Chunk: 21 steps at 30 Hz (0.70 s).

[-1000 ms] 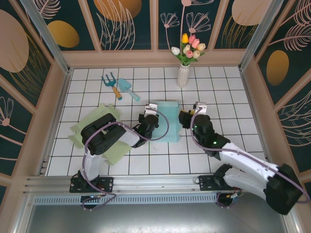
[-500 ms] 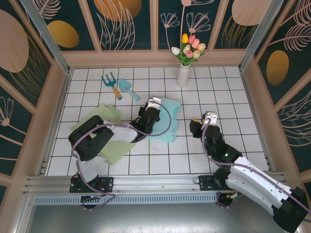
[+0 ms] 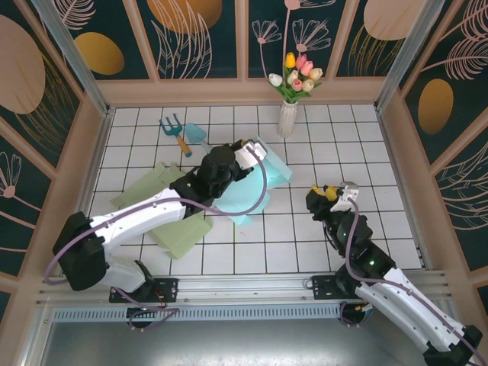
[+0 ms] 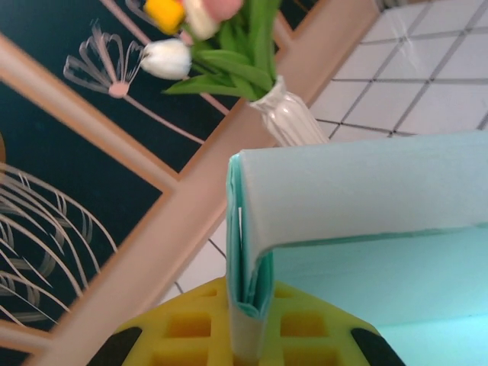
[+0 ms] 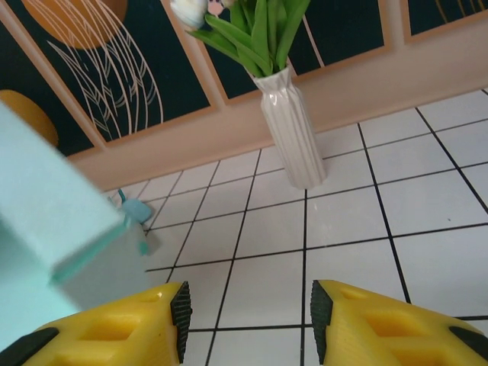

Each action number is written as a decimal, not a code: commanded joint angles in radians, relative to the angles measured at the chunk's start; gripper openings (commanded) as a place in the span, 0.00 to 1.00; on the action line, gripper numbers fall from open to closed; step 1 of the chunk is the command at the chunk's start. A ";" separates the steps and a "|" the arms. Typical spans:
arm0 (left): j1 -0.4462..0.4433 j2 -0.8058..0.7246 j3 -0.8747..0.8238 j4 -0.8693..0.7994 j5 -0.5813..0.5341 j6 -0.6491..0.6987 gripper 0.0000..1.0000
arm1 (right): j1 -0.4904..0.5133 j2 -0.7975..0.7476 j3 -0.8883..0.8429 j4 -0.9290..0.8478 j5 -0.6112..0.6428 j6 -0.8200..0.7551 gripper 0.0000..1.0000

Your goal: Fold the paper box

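teal paper box [image 3: 273, 174] looks light and floppy, best held by folded edges; left gripper [image 4: 247, 332] pinches one, right gripper [image 5: 248, 320] gapes empty.

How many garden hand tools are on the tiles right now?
2. The fork lies on the back-left tiles. The trowel lies just right of it, its handle end hidden behind the left arm. Others could be hidden under that arm.

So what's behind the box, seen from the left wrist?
Behind the box, pinched in the left gripper, stands the vase of tulips by the back wall. The box covers the vase's base.
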 commanded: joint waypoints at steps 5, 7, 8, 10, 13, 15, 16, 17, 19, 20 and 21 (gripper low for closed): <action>-0.112 0.026 0.044 -0.229 -0.220 0.400 0.00 | -0.001 -0.039 -0.023 0.003 -0.017 0.012 0.49; -0.134 0.055 0.054 -0.245 -0.263 0.461 0.00 | -0.001 -0.043 -0.021 -0.005 -0.001 0.012 0.49; -0.144 0.069 0.055 -0.252 -0.283 0.500 0.00 | -0.001 -0.043 -0.021 -0.008 0.008 0.012 0.49; -0.163 0.103 0.059 -0.273 -0.314 0.566 0.00 | -0.001 -0.047 -0.025 -0.011 0.021 0.012 0.49; -0.187 0.174 0.101 -0.353 -0.331 0.609 0.00 | -0.001 -0.056 -0.030 -0.013 0.037 0.012 0.49; -0.204 0.229 0.144 -0.412 -0.322 0.599 0.00 | -0.001 -0.061 -0.033 -0.013 0.044 0.012 0.49; -0.213 0.256 0.167 -0.435 -0.315 0.599 0.00 | -0.001 -0.063 -0.034 -0.015 0.046 0.013 0.49; -0.219 0.283 0.193 -0.465 -0.306 0.596 0.00 | -0.001 -0.064 -0.035 -0.016 0.048 0.014 0.49; -0.227 0.346 0.250 -0.535 -0.287 0.585 0.00 | -0.001 -0.068 -0.035 -0.017 0.051 0.017 0.49; -0.229 0.370 0.277 -0.568 -0.273 0.577 0.00 | -0.001 -0.071 -0.035 -0.021 0.054 0.018 0.49; -0.230 0.391 0.298 -0.591 -0.261 0.572 0.00 | -0.001 -0.074 -0.034 -0.021 0.055 0.018 0.49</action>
